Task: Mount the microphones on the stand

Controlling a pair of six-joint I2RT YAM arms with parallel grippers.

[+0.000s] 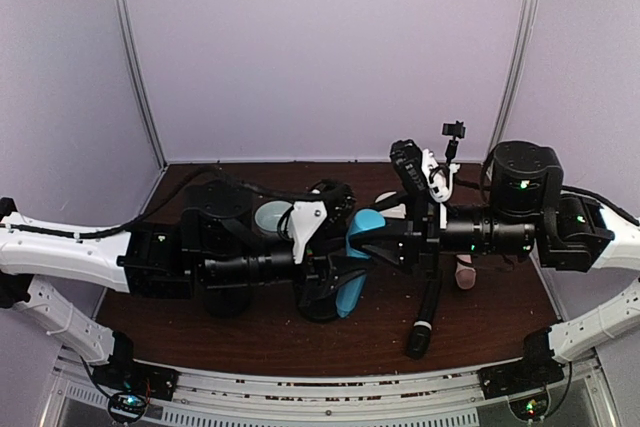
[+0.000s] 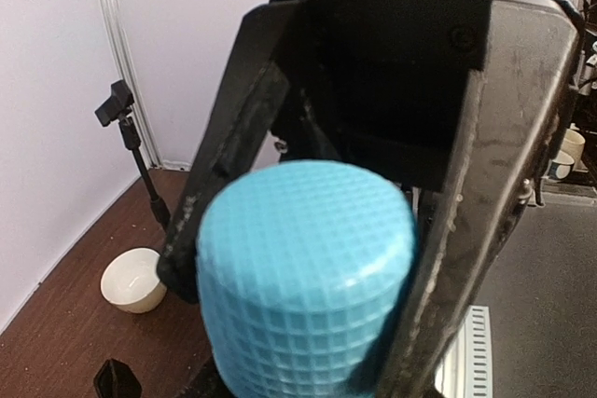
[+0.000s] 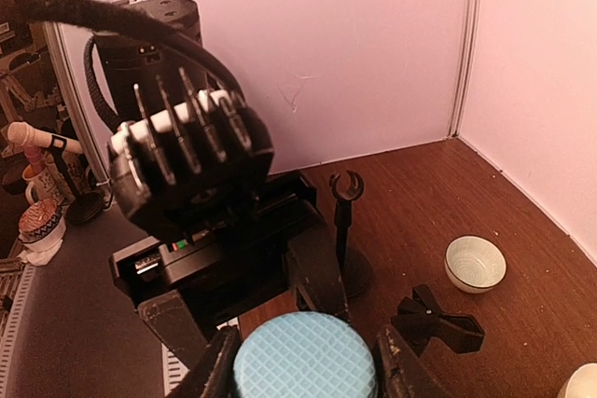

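Observation:
The light blue microphone [image 1: 352, 292] is held above the table between both grippers. My right gripper [image 1: 385, 239] is shut on its gridded head [image 3: 303, 361], one finger on each side. Its fingers [image 2: 216, 165] flank the head [image 2: 303, 277] in the left wrist view. My left gripper [image 1: 345, 269] grips the body lower down; its own fingers are hidden in the left wrist view. The black microphone [image 1: 424, 312] lies on the table. The cream-beige microphone [image 1: 465, 273] lies partly under the right arm. A thin black stand with a clamp head [image 1: 453, 133] rises at the back right.
A second stand with a C-shaped clip [image 3: 346, 185] and a round base stands behind the left gripper. A loose black clamp [image 3: 434, 323] and a small white bowl [image 3: 476, 263] lie near it. Another bowl [image 2: 135, 279] sits by the clamp-head stand [image 2: 126, 128].

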